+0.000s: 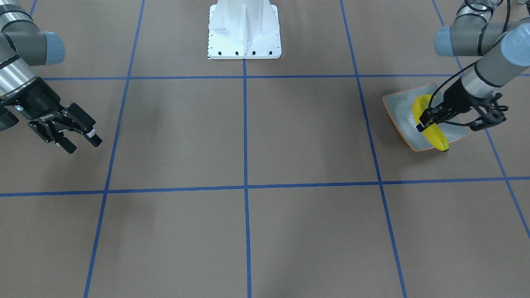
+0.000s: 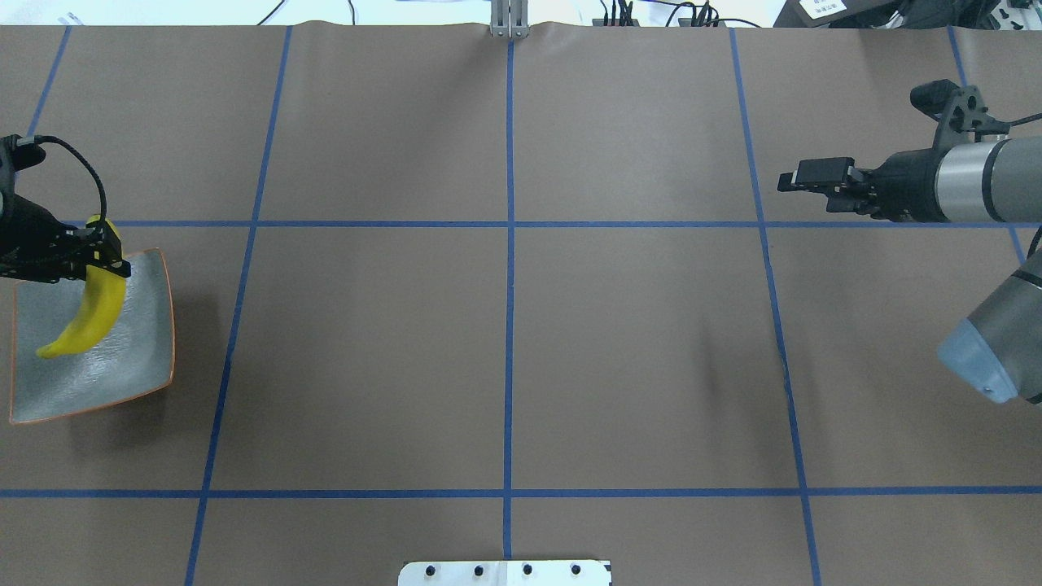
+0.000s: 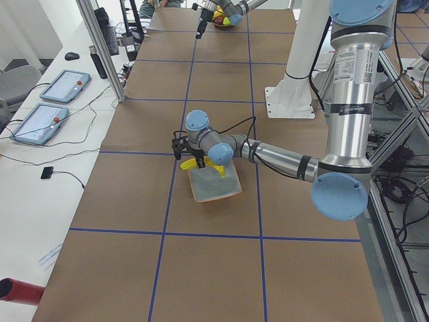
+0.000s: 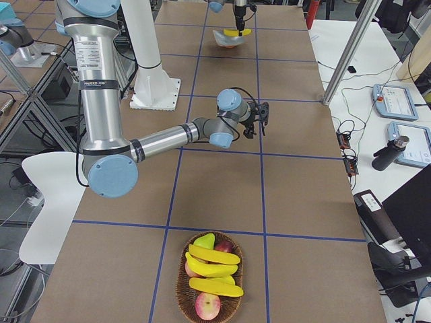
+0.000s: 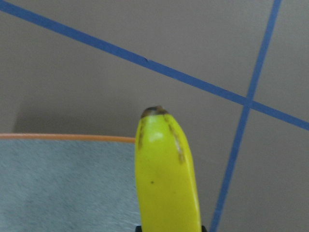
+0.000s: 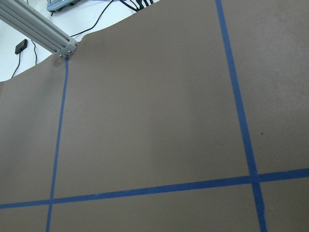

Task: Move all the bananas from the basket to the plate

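My left gripper is shut on the middle of a yellow banana, which slants down over the grey-green plate with its orange rim. The overhead view shows the same gripper, banana and plate at the table's left edge. In the left wrist view the banana points past the plate's rim. I cannot tell whether it touches the plate. Three more bananas lie in the wicker basket. My right gripper is open and empty, far from the basket.
Red apples share the basket near the table's end on my right. The white robot base stands at the table's middle edge. Blue tape lines cross the brown table. Tablets and cables lie on the side bench.
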